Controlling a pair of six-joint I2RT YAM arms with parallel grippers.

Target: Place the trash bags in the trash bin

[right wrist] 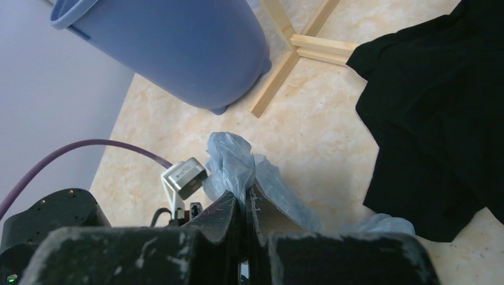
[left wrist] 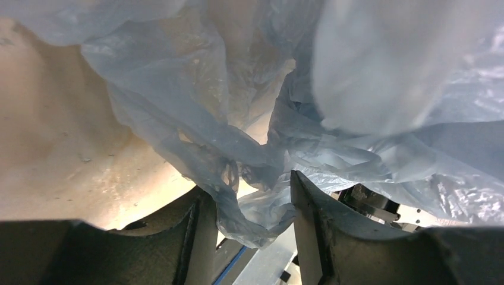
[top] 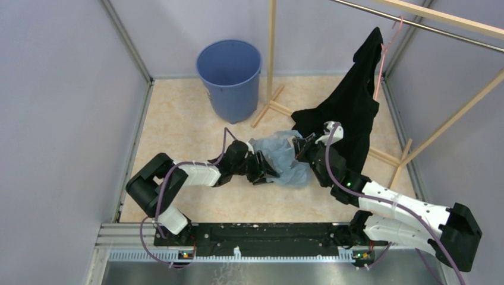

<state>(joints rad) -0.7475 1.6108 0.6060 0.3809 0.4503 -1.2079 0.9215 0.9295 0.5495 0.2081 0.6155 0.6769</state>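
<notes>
The light-blue trash bag [top: 284,155] hangs crumpled from my right gripper, between my two grippers. My left gripper [top: 262,170] is at its left edge, with its jaws open and a loose fold of the bag [left wrist: 196,119] hanging between the fingers [left wrist: 309,202]. My right gripper [top: 301,146] is at the bag's right edge, shut on a pinched-up fold of the bag [right wrist: 232,157] just above its fingertips [right wrist: 242,196]. The round blue trash bin [top: 229,77] stands upright at the back, left of centre. It also shows in the right wrist view [right wrist: 178,41].
A black garment [top: 350,107] hangs on a pink hanger [top: 383,59] from a wooden rack and drapes to the floor right of the bag. It also shows in the right wrist view [right wrist: 440,119]. The rack's post [top: 271,53] and foot stand beside the bin. Grey walls enclose the floor.
</notes>
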